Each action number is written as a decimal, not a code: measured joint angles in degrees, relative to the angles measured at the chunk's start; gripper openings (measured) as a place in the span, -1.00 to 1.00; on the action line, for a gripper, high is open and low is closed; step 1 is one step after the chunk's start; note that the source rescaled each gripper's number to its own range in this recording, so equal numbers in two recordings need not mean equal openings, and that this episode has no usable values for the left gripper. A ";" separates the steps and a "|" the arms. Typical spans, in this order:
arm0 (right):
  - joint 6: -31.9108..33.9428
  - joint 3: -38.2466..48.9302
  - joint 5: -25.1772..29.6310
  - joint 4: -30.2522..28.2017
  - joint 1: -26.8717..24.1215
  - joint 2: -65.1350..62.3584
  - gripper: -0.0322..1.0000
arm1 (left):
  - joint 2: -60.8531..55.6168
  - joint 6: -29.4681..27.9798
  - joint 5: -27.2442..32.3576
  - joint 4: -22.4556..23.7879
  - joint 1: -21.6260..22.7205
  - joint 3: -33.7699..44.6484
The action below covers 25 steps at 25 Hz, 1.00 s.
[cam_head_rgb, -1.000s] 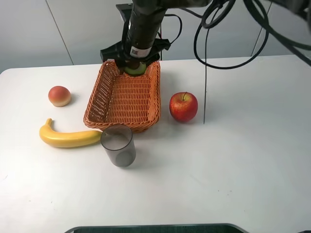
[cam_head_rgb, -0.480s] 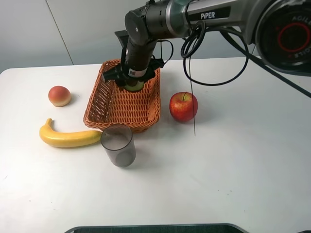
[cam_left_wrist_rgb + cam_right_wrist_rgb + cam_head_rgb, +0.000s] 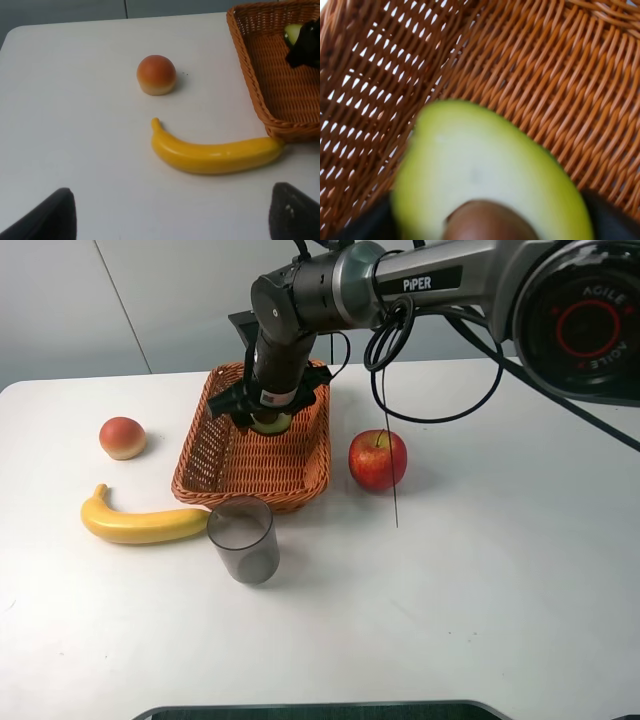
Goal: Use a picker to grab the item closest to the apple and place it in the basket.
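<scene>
At the far end of the basket (image 3: 200, 450), my right gripper (image 3: 271, 412) clamps the avocado half (image 3: 271, 426). It is probably light, firm and slippery-skinned, so I pinch its flanks. My left gripper (image 3: 172, 210) hangs spread, idle.

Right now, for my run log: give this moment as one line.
step: place | right tool: shut on avocado half, over basket | left tool: open, near banana | apple: on table

Right arm (image 3: 440, 275): silver-grey tube link, white "PiPER" lettering. Wrist section (image 3: 285, 335): black, cylindrical, with a small white label (image 3: 268, 397) low on it. Joint housing (image 3: 590, 325): dark, red ring, "AGILE" lettering around it. Black cables (image 3: 385, 335) loop off the link; one thin strand hangs straight. Left fingertips (image 3: 52, 217): dark grey, rounded.
</scene>
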 joint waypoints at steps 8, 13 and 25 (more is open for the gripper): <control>-2.52 0.00 1.89 0.05 0.00 -2.78 0.99 | 0.00 0.00 0.00 0.00 0.00 0.00; -4.51 0.00 5.54 2.99 0.00 -7.26 1.00 | 0.00 0.00 0.00 0.00 0.00 0.00; -5.25 14.15 12.70 3.22 -8.79 -24.30 1.00 | 0.00 0.00 0.00 0.00 0.00 0.00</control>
